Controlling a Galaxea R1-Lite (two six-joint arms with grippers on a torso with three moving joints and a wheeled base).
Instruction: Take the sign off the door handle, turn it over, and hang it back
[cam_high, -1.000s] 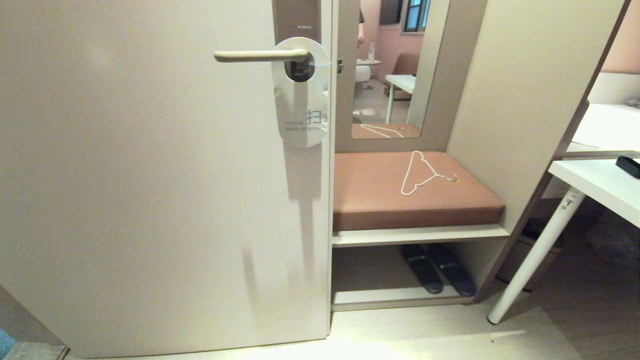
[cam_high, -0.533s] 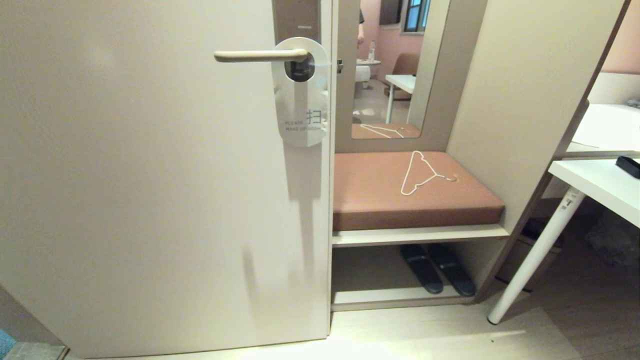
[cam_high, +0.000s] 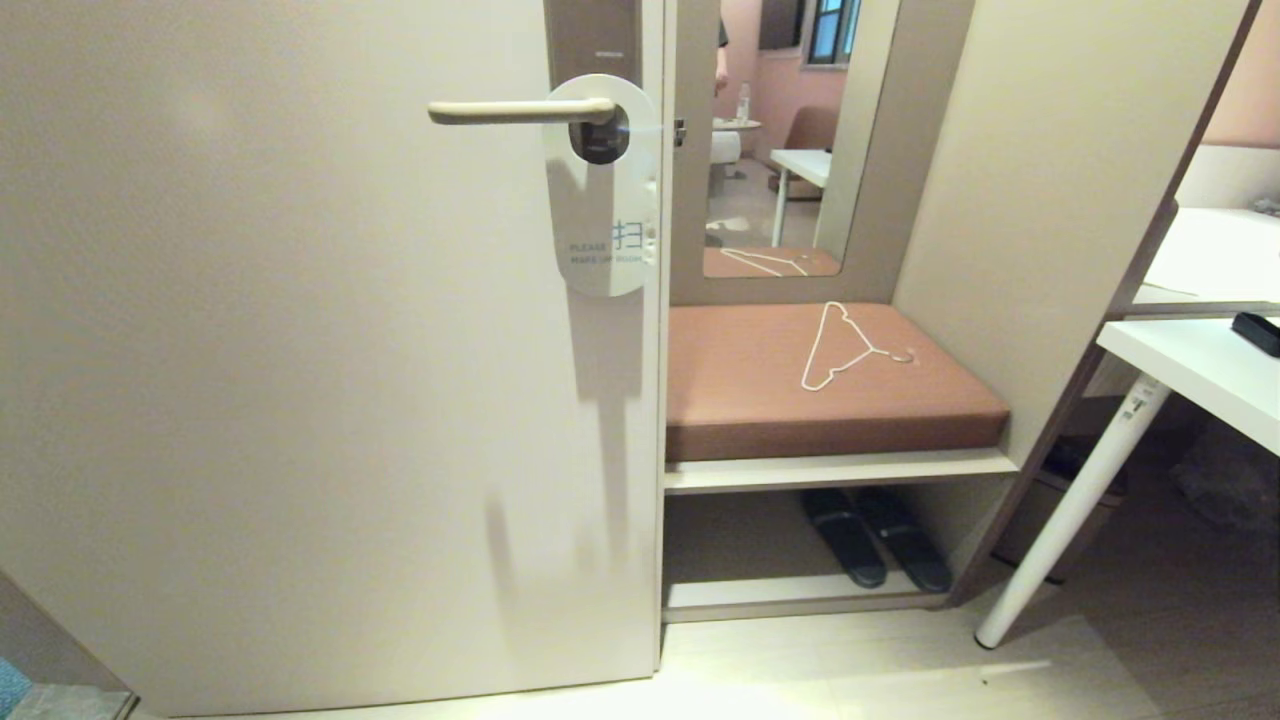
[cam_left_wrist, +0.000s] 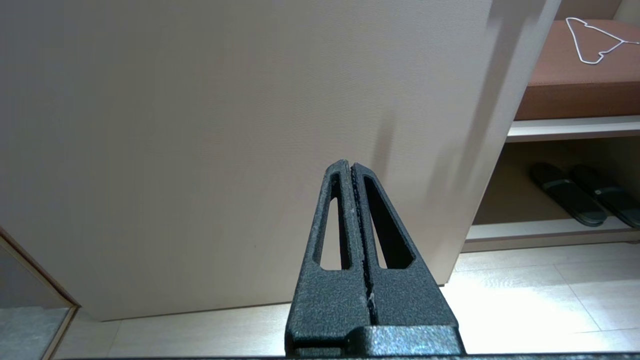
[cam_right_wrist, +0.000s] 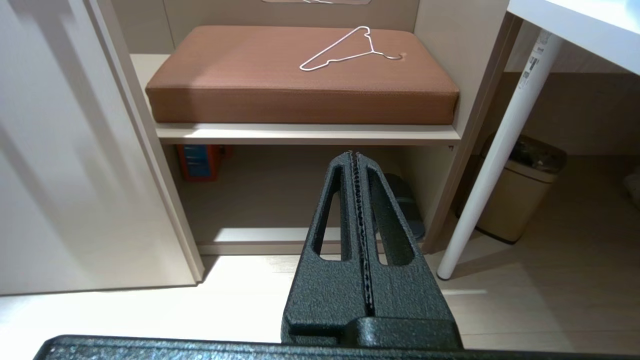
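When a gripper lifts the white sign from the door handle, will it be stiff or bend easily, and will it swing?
The sign looks thin and flat like card, so probably light and somewhat bendable. It hangs only by its round hole over the door handle, so a push would likely make it swing. Its smooth face may be slippery.
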